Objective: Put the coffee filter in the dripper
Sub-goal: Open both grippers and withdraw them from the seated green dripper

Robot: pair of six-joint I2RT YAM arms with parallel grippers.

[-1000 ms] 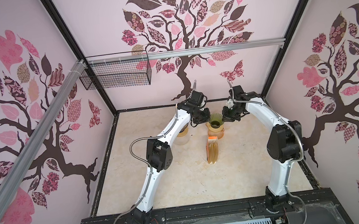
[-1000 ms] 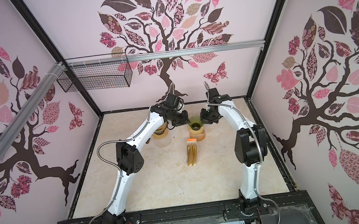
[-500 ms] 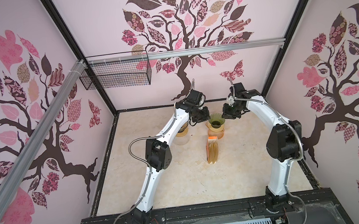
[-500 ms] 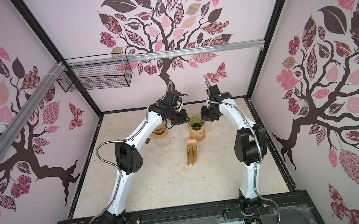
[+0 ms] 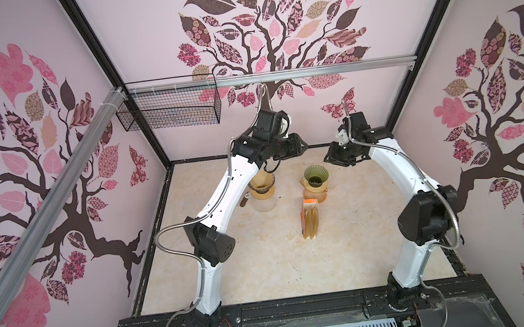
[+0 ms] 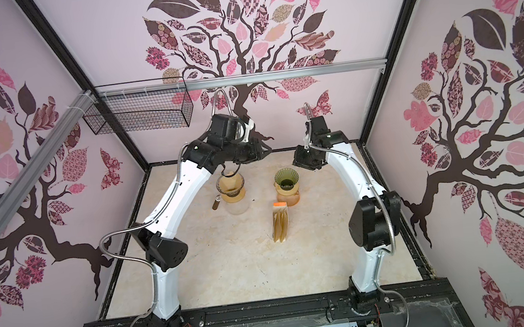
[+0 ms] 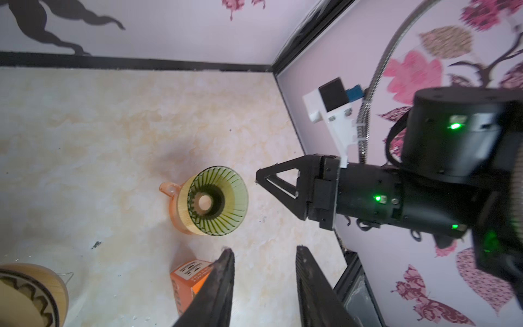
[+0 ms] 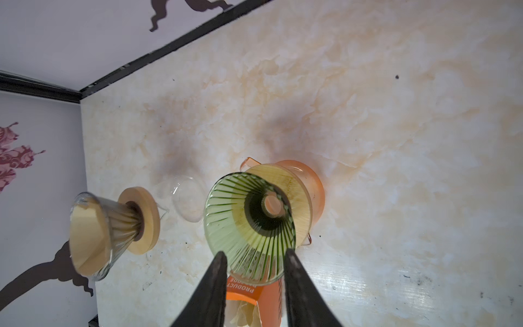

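Observation:
A brown paper coffee filter (image 8: 85, 235) sits inside a clear glass dripper (image 5: 261, 184) on a wooden-collared glass carafe. To its right a green ribbed dripper (image 5: 315, 175) (image 6: 286, 180) stands on an orange carafe (image 7: 177, 209), with no paper showing inside it. My left gripper (image 7: 264, 250) (image 5: 302, 148) hovers open above and behind the two drippers, holding nothing. My right gripper (image 8: 255, 252) (image 5: 328, 157) hangs open above the green dripper's right side, also holding nothing. It shows side-on in the left wrist view.
An orange box of filters (image 5: 310, 224) (image 6: 280, 222) lies on the table in front of the green dripper, with paper filters poking out. A wire basket (image 5: 168, 109) hangs on the back wall at the left. Walls close in the table on three sides.
Both grippers have gone from shut to open. Both have lifted a little and drawn apart from above the green dripper.

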